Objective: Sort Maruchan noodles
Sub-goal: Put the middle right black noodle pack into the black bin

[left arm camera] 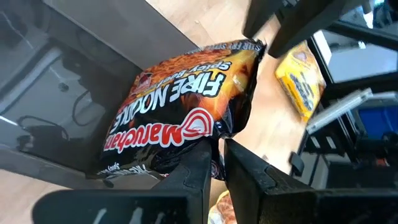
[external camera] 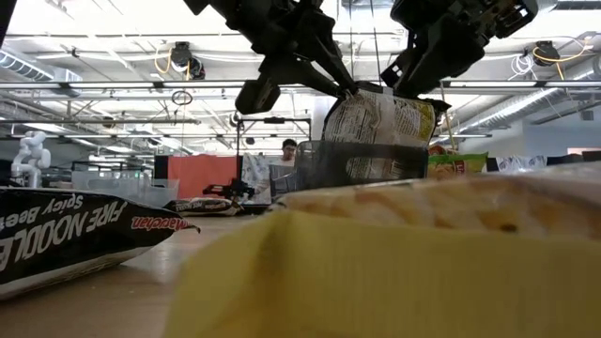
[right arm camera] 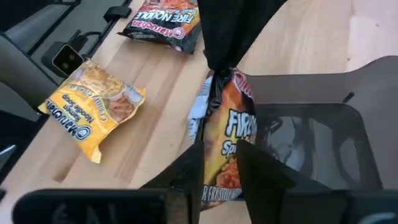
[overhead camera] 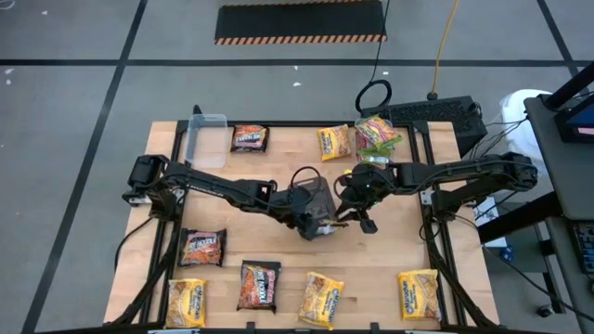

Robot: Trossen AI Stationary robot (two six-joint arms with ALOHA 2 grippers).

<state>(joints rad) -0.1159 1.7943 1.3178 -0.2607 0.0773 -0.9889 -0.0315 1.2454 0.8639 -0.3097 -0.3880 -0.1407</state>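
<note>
- Packet of Maruchan Fire Noodle (left arm camera: 180,112), dark with orange flames, standing on end at the middle of the table (overhead camera: 390,241).
- Lower part hidden behind the wall of the dark grey tray (right arm camera: 311,124) in the low view; top edge up above that wall.
- Left gripper (left arm camera: 217,146) at one edge of the packet; clamped on it.
- Right gripper (right arm camera: 219,152) at the opposite end, fingers apart with the packet in the gap between them.
- Along the near edge of the table: dark packets (overhead camera: 259,284) and yellow packets (overhead camera: 321,299), lying flat and apart from one another.
- At the far edge: one more dark packet (overhead camera: 249,138), one yellow packet (overhead camera: 334,142), and green-edged packets (overhead camera: 378,133) piled at the corner.
- Clear tub (overhead camera: 206,137) at the far left corner, just beside that dark packet.
</note>
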